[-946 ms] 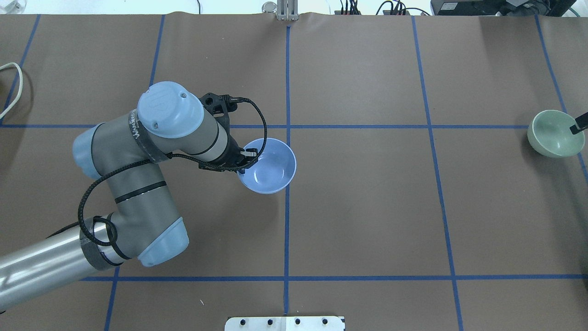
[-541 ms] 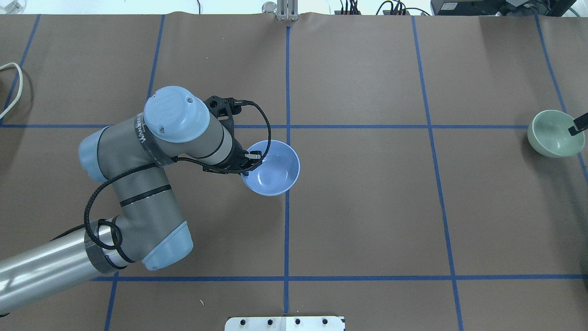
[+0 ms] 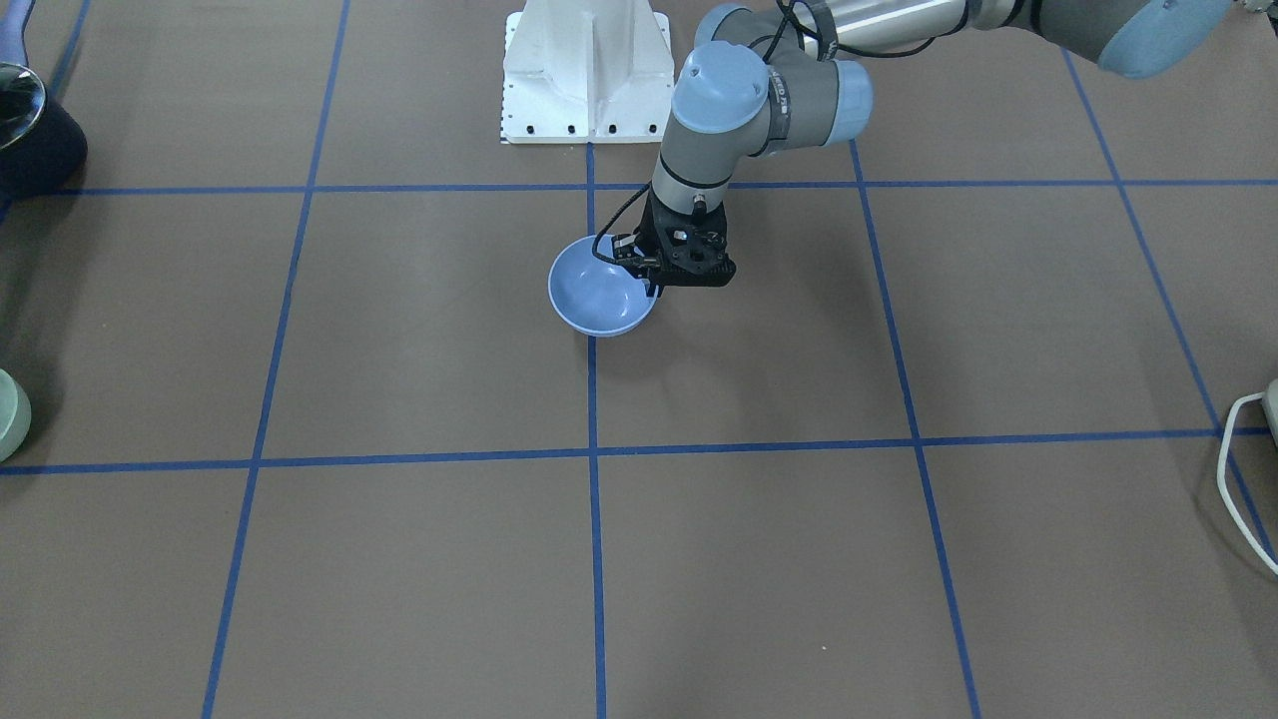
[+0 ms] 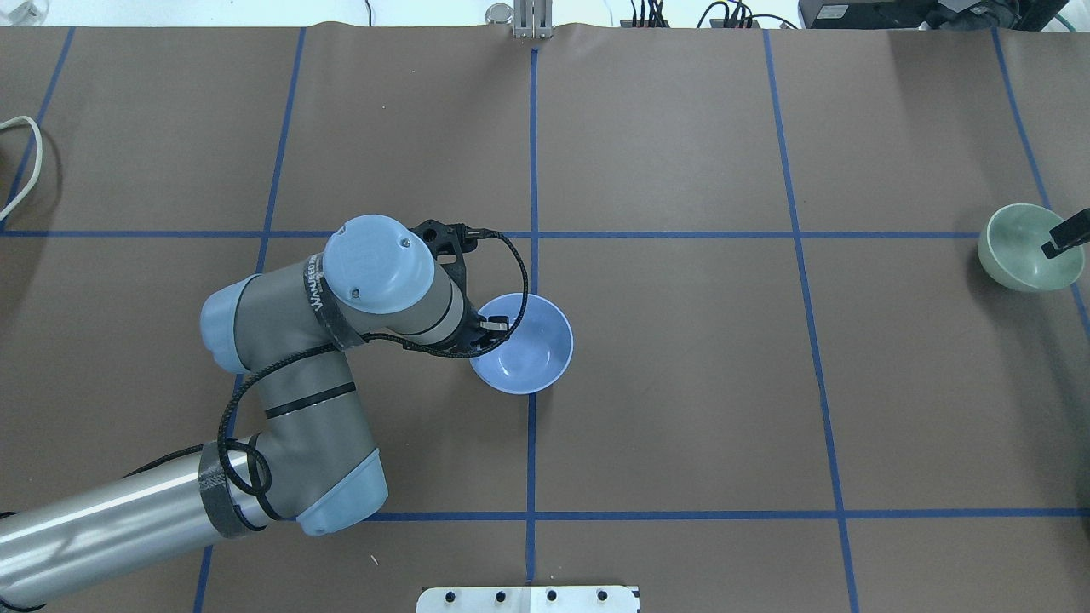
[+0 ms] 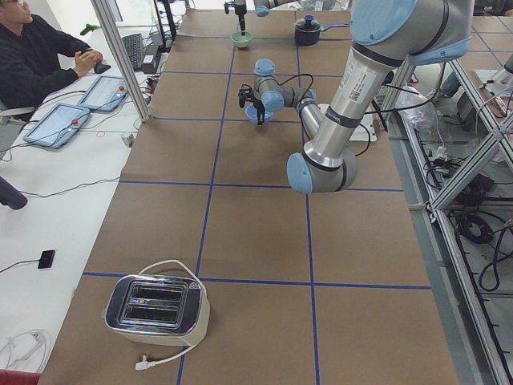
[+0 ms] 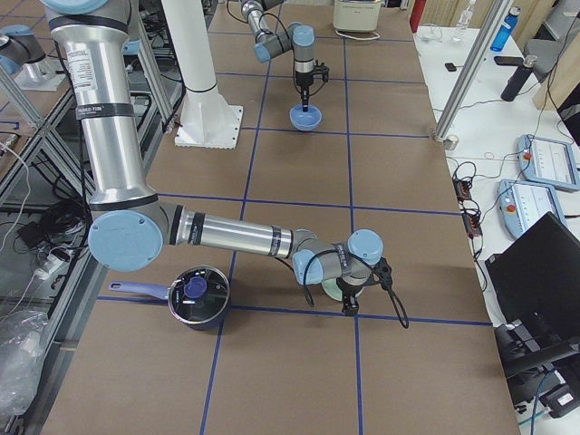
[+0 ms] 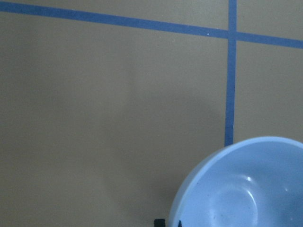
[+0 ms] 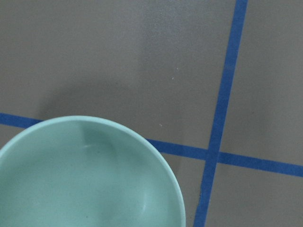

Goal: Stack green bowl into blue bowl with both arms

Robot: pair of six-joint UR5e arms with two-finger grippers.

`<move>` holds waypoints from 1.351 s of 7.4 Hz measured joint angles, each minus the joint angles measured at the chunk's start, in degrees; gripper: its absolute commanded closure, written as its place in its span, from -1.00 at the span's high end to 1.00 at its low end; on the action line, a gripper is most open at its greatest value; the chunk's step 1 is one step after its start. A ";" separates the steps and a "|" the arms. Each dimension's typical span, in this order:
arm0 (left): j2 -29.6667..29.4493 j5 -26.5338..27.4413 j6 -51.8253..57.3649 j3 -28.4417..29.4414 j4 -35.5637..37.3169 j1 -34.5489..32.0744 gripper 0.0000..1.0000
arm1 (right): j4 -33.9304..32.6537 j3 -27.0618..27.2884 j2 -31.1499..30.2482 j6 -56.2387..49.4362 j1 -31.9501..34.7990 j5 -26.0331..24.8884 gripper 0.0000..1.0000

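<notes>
The blue bowl (image 4: 532,349) sits upright near the table's middle, on the centre tape line, low over or on the paper. It also shows in the front view (image 3: 594,295) and the left wrist view (image 7: 246,189). My left gripper (image 4: 487,328) is shut on its near-left rim. The green bowl (image 4: 1018,251) stands at the far right edge and fills the lower left of the right wrist view (image 8: 80,175). One black finger (image 4: 1064,236) of my right gripper reaches over its right rim. I cannot tell whether that gripper is open or shut.
A dark lidded pot (image 6: 195,306) stands beside the green bowl, toward the robot's side. A toaster (image 5: 156,309) sits at the far left end, with a white cable (image 4: 21,162) nearby. The white mounting base (image 3: 587,70) is at the robot's edge.
My left arm has carried the blue bowl to the right and toward the robot, and it looks lower. The right finger has shifted slightly inward over the green bowl, which has stayed put.
</notes>
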 measured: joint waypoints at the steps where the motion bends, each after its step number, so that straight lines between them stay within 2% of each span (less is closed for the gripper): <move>1: -0.02 0.33 -0.24 0.24 -0.46 0.41 -1.00 | 0.00 -0.09 0.07 -0.03 -0.10 0.01 0.33; 2: -0.01 0.49 -0.42 0.32 -0.68 0.68 -1.00 | 0.00 -0.10 0.09 -0.06 -0.19 -0.03 -0.31; 3: -0.01 0.55 -0.50 0.38 -0.76 0.87 -1.00 | 0.00 -0.10 0.11 -0.02 -0.25 -0.08 -0.81; 4: -0.12 0.57 -0.53 0.47 -0.79 1.03 -1.00 | 0.00 -0.07 0.14 0.07 -0.27 -0.12 -1.00; 10: -1.16 0.84 -0.53 1.76 -1.09 1.58 -1.00 | -0.23 0.18 1.68 2.01 -0.31 0.18 -1.00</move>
